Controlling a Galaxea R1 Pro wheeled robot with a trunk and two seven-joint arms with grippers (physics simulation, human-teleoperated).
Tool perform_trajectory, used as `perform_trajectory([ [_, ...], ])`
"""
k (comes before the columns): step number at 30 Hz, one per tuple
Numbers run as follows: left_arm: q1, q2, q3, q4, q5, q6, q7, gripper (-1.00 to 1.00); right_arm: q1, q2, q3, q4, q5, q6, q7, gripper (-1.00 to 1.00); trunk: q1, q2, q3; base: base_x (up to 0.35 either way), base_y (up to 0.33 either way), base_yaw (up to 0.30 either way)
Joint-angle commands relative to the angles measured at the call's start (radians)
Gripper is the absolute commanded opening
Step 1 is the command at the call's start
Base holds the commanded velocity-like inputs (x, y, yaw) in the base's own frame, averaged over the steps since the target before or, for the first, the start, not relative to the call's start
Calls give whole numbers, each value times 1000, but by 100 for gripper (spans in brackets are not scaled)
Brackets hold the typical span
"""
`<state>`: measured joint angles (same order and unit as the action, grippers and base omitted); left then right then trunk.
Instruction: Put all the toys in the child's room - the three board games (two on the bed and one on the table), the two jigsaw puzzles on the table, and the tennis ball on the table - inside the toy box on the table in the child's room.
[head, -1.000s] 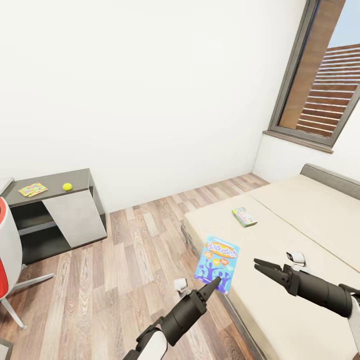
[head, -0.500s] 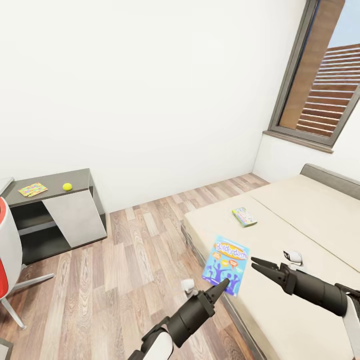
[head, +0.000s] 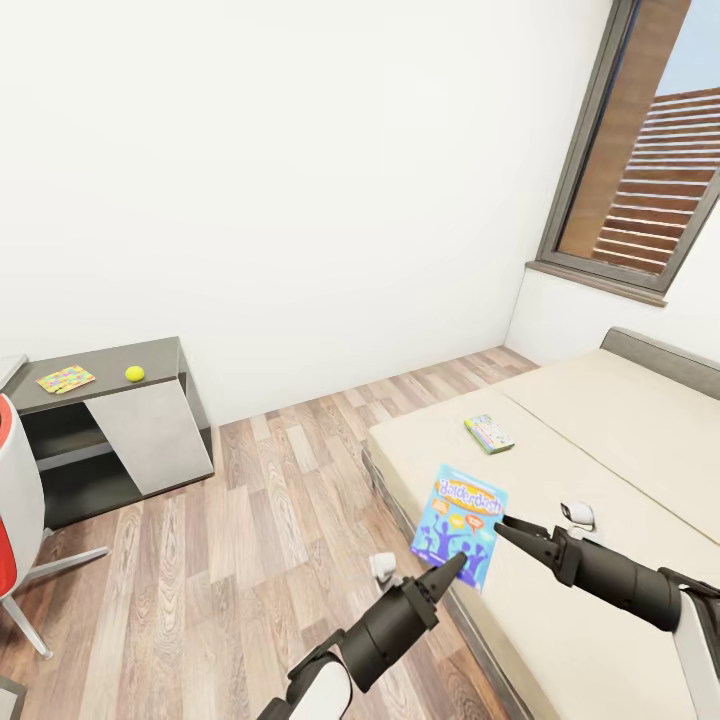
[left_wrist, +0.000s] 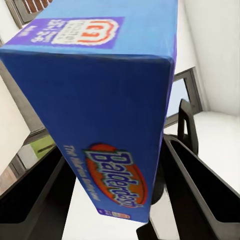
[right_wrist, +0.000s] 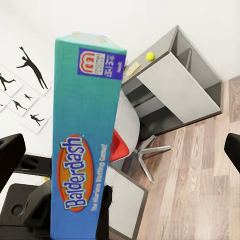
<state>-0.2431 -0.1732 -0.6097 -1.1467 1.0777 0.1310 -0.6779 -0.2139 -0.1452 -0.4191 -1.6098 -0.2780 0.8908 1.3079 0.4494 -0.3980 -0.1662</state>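
A blue Balderdash board game (head: 460, 523) hangs upright over the bed's near edge, with my left gripper (head: 452, 568) shut on its lower edge. The left wrist view has the box (left_wrist: 107, 115) squeezed between both fingers. My right gripper (head: 506, 527) is open, its tips at the box's right edge; its wrist view puts the box (right_wrist: 82, 145) between widely spread fingers (right_wrist: 10, 160). A second, green board game (head: 489, 434) lies flat on the bed (head: 600, 440). On the dark table (head: 105, 362) at far left sit a yellow tennis ball (head: 134, 373) and a colourful jigsaw puzzle (head: 66, 379).
A red and white chair (head: 15, 500) stands in front of the table at the left edge. Wooden floor (head: 260, 520) lies between table and bed. A tall window (head: 640, 150) is at the back right, above the bed's head.
My left gripper carried the Balderdash box right and slightly down, toward the right gripper. The right gripper slid a little left, closing in on the box's edge.
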Motion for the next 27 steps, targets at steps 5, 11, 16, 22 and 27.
perform_trajectory([
  [5,-1,0,-7,-6,23,9,1,-100,0,1,0,0,-3,6,-2,100,1,-2,-2,0,0,0],
  [11,-2,0,-21,-15,29,9,3,-100,2,7,5,1,-3,-7,-3,100,1,-2,-2,0,0,0],
  [16,-2,1,-27,-24,32,9,5,-100,3,28,19,1,-2,-29,-8,100,1,-2,-2,0,0,0],
  [22,-2,1,-30,-28,34,9,7,-100,7,44,30,1,-2,-43,-24,100,1,-2,-2,0,0,0],
  [27,-2,1,-31,-29,34,9,8,-100,8,48,34,1,-2,-46,-30,100,1,-2,-2,0,0,0],
])
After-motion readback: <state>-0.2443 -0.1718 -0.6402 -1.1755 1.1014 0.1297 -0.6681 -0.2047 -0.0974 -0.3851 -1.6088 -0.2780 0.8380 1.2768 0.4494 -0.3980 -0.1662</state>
